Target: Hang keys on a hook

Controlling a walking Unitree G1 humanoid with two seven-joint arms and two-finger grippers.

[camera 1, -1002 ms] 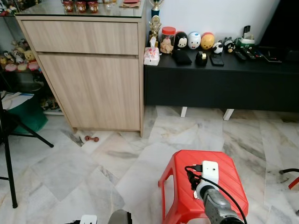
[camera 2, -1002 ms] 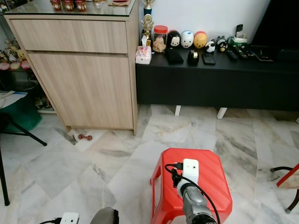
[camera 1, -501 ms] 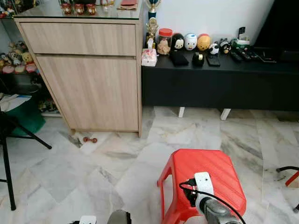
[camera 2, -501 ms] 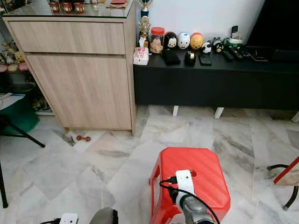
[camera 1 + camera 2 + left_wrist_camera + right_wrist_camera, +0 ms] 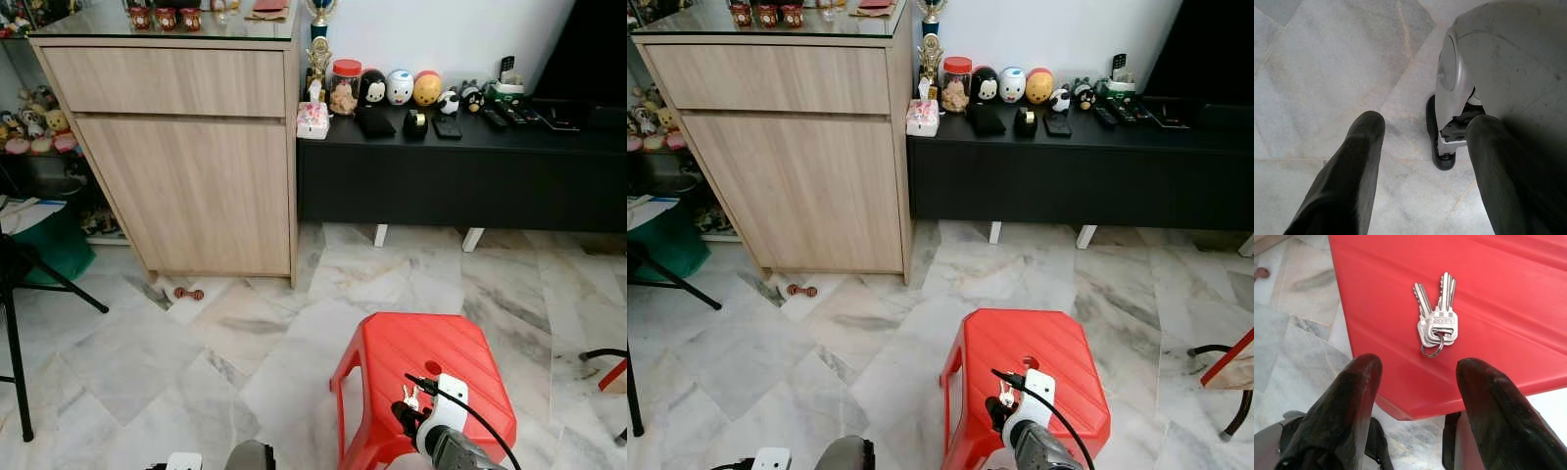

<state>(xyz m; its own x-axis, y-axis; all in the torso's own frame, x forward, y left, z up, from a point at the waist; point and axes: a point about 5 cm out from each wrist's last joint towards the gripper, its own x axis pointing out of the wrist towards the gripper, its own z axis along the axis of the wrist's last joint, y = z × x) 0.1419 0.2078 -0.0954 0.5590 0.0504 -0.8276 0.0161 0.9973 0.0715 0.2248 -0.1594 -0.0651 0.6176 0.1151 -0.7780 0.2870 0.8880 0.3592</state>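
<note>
Red plastic stool point(image 5: 421, 357) is standing on the marble floor point(image 5: 196, 343), near right in the scene. One bunch of keys point(image 5: 1435, 323) is lying flat on its seat, near the near-left edge: three silver keys fanned apart, joined on one small ring. In the left eye view the keys point(image 5: 410, 395) are showing just left of the right wrist camera.

Right gripper point(image 5: 1418, 382) is hovering just near of the keys, its two black fingers point(image 5: 1359, 382) spread wide, nothing between them, not touching the keys. Keys are sitting in line with the gap, just beyond the tips.

Left gripper point(image 5: 1422, 142) is hanging low over the floor, two fingers apart and holding nothing. One robot foot point(image 5: 1442, 142) is showing past its tips.

Far side:
- One light wood cabinet point(image 5: 186, 147) at far left, glass top, three small jars point(image 5: 163, 17) on it, plus other small items I can't make out.
- One long black low unit point(image 5: 460, 176) running right of the cabinet.
- On the unit's left end: one trophy point(image 5: 321, 49), one red-lidded jar point(image 5: 345, 86), one tissue box point(image 5: 313, 119).
- Three round character figures point(image 5: 400, 87) right of the jar, then some smaller figures and dark gadgets; too small to count reliably.

One small reddish object point(image 5: 189, 293) is lying on the floor by the cabinet's foot. Black stand legs point(image 5: 20, 323) are crossing the left edge. Can't make out any hook.
</note>
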